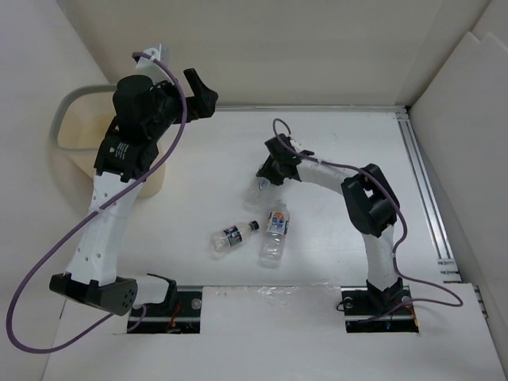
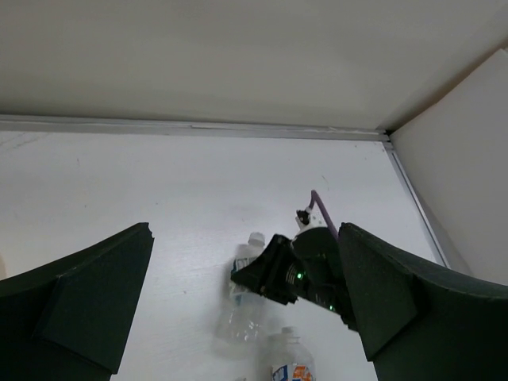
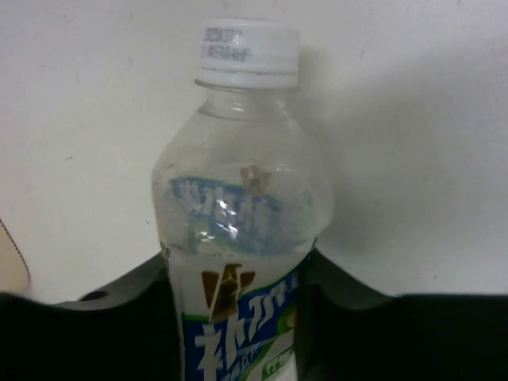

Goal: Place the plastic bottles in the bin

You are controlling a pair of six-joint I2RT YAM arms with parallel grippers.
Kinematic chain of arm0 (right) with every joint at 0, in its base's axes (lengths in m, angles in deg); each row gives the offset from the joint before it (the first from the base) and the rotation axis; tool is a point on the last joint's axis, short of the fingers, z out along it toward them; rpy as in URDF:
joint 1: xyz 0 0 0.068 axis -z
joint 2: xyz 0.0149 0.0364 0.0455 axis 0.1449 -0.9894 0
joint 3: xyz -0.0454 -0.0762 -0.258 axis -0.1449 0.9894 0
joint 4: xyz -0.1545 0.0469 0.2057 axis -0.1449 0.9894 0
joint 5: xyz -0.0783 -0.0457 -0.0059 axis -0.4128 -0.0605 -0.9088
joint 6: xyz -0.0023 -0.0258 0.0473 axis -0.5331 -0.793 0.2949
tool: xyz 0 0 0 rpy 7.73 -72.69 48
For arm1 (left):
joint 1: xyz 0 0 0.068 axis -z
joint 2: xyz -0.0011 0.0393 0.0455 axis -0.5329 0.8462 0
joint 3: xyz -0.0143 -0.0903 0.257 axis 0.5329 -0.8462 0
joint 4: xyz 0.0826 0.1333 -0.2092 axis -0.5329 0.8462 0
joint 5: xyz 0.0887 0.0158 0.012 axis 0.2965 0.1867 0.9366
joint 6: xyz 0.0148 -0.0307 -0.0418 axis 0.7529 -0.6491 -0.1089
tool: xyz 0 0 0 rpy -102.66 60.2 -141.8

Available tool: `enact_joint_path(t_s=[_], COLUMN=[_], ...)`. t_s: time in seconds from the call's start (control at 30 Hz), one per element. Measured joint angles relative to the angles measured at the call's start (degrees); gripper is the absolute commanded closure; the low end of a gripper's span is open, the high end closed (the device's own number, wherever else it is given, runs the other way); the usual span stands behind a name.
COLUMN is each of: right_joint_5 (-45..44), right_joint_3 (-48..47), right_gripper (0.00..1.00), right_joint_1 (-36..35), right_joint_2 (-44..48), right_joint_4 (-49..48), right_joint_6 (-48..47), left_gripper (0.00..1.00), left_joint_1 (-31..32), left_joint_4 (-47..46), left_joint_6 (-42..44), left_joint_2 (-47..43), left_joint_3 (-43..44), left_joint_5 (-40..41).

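Observation:
My right gripper point(image 1: 266, 171) is shut on a clear bottle point(image 1: 255, 190) with a white cap and a blue and green label. The bottle lies low at the table's middle. In the right wrist view the bottle point(image 3: 238, 206) fills the gap between my fingers point(image 3: 79, 333). Two more bottles lie nearer: one with a dark label point(image 1: 234, 235), one with a blue and orange label point(image 1: 275, 234). My left gripper point(image 1: 202, 94) is open and empty, raised beside the beige bin point(image 1: 67, 103) at the far left. The left wrist view shows the held bottle point(image 2: 246, 262) and the right gripper point(image 2: 305, 270).
White walls close in the table at the back and right. An aluminium rail point(image 1: 421, 175) runs along the right edge. The left arm leans over the bin's near side. Purple cables hang from both arms.

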Motion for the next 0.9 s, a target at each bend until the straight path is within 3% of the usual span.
enact_joint_path(t_s=[0.03,0.07,0.2,0.33,0.47,0.63,0.9], right_joint_5=[1.2,2.2,5.2,6.8,13.5,28.7,47.6], right_joint_3=[-0.2,-0.5,-4.7,-4.0,1.2,9.0,21.0], right_gripper=[0.95,1.0,1.0,1.0,1.0,1.0,1.0], right_joint_1=[1.1,2.3,7.7,12.3,16.5,22.5,27.2], right_joint_2=[-0.2,-0.6,-2.3,1.5,12.9,29.2,43.0], right_joint_4=[-0.6,-1.0,-1.8,-4.9,-10.9,-24.6,-44.2], right_joint_6=[-0.3,-0.3,-3.1,-7.6,-13.6,-18.7,-13.6], left_gripper=[0.0,0.0,0.0,0.0,0.0,0.0,0.0], left_joint_1=[0.0,0.0,0.7,5.2,7.2,7.8,22.3], left_joint_4=[-0.1,-0.1,-1.2,-2.1,-7.3,-13.6,-16.7], left_joint_6=[0.0,0.1,0.2,0.5,-0.3,-3.0,-2.9], left_joint_2=[0.0,0.0,0.0,0.3,0.5,2.7,14.7], left_joint_3=[-0.5,-0.8,-3.0,-4.3,-7.4,-12.3,-4.8], left_joint_5=[-0.8,-1.3,-4.7,-8.4,-16.2,-24.0,-24.3])
